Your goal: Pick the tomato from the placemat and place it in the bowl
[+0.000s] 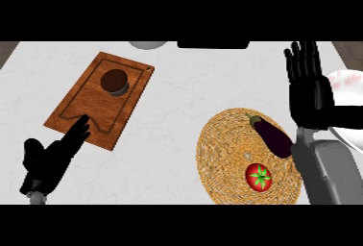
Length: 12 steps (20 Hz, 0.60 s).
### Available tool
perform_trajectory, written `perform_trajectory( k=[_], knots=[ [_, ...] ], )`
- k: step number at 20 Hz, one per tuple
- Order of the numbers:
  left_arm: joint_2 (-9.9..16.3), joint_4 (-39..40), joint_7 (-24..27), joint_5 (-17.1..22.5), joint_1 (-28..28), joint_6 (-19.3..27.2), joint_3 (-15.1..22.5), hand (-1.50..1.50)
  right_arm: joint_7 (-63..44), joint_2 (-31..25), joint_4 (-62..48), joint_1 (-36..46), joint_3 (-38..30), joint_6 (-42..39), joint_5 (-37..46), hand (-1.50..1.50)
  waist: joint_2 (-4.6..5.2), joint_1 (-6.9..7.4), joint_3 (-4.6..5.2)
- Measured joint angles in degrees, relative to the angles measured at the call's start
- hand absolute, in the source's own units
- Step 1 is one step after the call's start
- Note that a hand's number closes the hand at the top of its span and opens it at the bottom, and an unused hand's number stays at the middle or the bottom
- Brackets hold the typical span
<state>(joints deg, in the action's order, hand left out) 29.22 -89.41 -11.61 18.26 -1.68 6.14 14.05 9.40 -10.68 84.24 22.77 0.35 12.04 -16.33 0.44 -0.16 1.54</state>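
The tomato (260, 176) is red and round, with a green star-shaped calyx facing up. It lies on the woven, straw-coloured round placemat (227, 163), in its lower right part, apart from the rim. The placemat lies flat on the counter at the lower right of the head view. The bowl (114, 81) is large, round and white with pink markings, standing upright with its opening up, well apart from the tomato, up and to the right.
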Motion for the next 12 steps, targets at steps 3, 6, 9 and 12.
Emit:
perform_trajectory(
  k=[3, 6, 9, 12],
  knots=[
    [-0.2, -1.0, 0.7, -1.7, 0.9, 2.1, -1.1, 0.00, 0.6, -2.0, -0.4, -1.9, 0.0, -7.8, -3.8, 1.50, -0.24, -0.07, -0.89],
    [1.0, -2.7, 3.1, -4.5, 4.6, 5.7, -4.3, 0.00, 0.5, -4.5, -0.5, -5.0, 1.4, -19.3, -9.1, 1.50, -0.43, -0.34, -1.50],
    [0.7, -3.4, 4.6, -7.3, 6.5, 9.0, -5.2, 0.00, 3.7, -10.2, -4.7, -9.4, -2.4, -18.5, -4.8, -1.50, -0.28, -1.36, -1.55],
    [0.1, -3.8, 4.5, -9.5, 8.7, 11.3, -5.5, 0.00, 12.0, -12.8, -8.9, -14.6, -5.8, -27.6, -8.0, -1.50, -0.22, -1.21, -1.70]
  ],
)
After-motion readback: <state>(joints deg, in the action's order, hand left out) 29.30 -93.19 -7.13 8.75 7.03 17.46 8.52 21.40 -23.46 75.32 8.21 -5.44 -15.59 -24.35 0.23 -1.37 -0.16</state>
